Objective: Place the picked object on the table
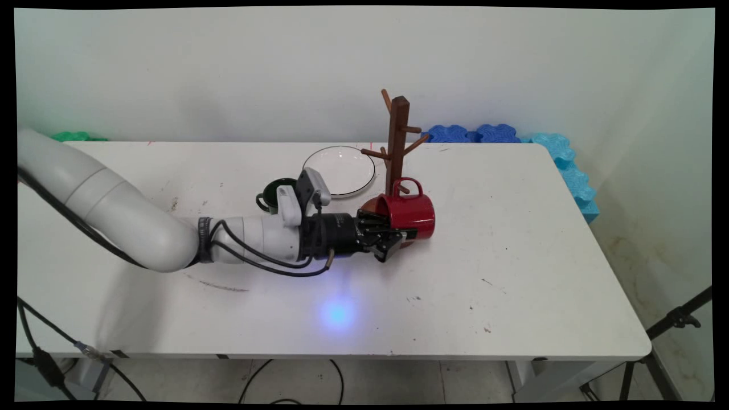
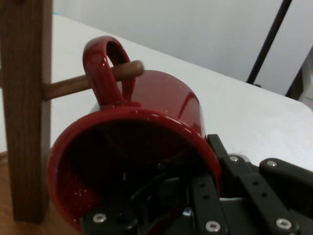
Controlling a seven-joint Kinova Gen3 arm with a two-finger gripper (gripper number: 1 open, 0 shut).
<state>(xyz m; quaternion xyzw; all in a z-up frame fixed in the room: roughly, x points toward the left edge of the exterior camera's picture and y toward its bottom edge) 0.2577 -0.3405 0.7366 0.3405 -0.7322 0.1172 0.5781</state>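
Note:
A red mug [image 1: 413, 213] lies on its side beside the wooden mug tree [image 1: 397, 142], its mouth turned toward my hand. In the hand view the red mug's [image 2: 161, 98] handle is threaded over a low peg [image 2: 68, 85] of the mug tree [image 2: 24, 122]. My gripper [image 1: 392, 236] comes in from the left, low over the table. It is shut on the mug's lower rim wall, one finger inside the mouth and one outside. From the hand view the gripper [image 2: 195, 171] covers the bottom of the mug's opening.
A white plate with a dark rim [image 1: 340, 169] lies just behind the arm, left of the tree. A dark green cup [image 1: 273, 193] sits partly hidden behind my wrist. Blue foam blocks [image 1: 472, 134] line the table's far right edge. A tripod leg [image 1: 672, 324] stands off the right end.

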